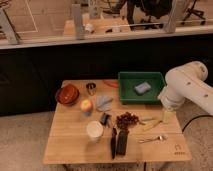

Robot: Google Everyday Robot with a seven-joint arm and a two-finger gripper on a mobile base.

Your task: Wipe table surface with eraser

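Note:
The eraser [121, 142], a flat black block, lies near the front edge of the light wooden table surface [70, 145]. A slim black stick-like tool [113, 143] lies right beside it on its left. My white arm comes in from the right. Its gripper [167, 115] hangs over the right side of the table, just in front of the green tray, well to the right of and behind the eraser. It holds nothing that I can see. The dark logo mark [178, 149] is at the front right corner.
A green tray [141, 78] with a grey-blue sponge pad [142, 88] stands at the back right. Also on the table are a brown bowl [67, 94], a metal cup [91, 88], an apple [86, 105], a grey cloth [104, 103], a white cup [94, 130], dark grapes [127, 120] and a spoon [152, 139].

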